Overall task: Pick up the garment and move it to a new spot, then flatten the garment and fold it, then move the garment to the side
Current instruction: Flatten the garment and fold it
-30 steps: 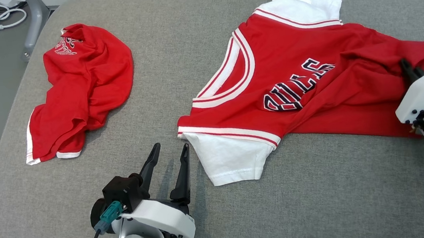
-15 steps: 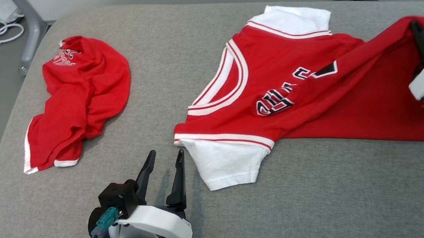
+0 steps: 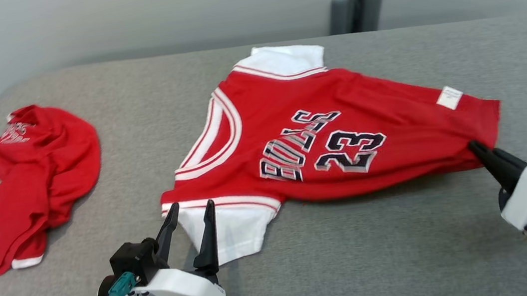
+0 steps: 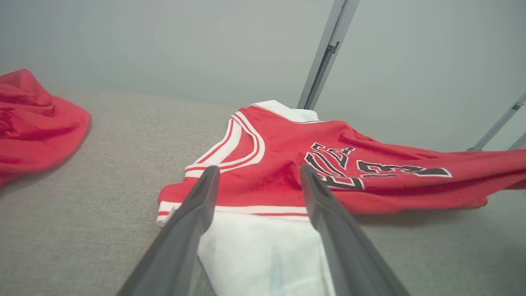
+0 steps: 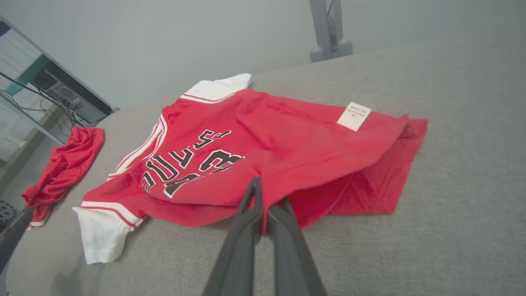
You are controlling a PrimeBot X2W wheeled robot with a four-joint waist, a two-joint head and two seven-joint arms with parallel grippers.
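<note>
The garment [image 3: 319, 111] is a red jersey with white sleeves and dark lettering, lying face up across the grey padded surface [image 3: 382, 254]. My right gripper [image 3: 473, 145] is shut on its near right hem corner, which it holds slightly raised; in the right wrist view the fingers [image 5: 267, 193] pinch the red cloth [image 5: 267, 135]. My left gripper [image 3: 192, 207] stands open at the near white sleeve [image 3: 233, 227], with nothing between its fingers. In the left wrist view the open gripper [image 4: 259, 168] frames the sleeve [image 4: 263, 246] and jersey [image 4: 279, 156].
A second crumpled red garment [image 3: 34, 166] lies at the far left of the surface, also in the left wrist view [image 4: 28, 123] and right wrist view [image 5: 61, 164]. A grey post [image 3: 356, 1] stands behind the surface. A white label [image 3: 449, 97] lies on the jersey's right end.
The head camera has shifted. My right gripper lifted the folded-over hem and drew it toward the near side, so the jersey lies spread and its number shows. The left gripper stayed open.
</note>
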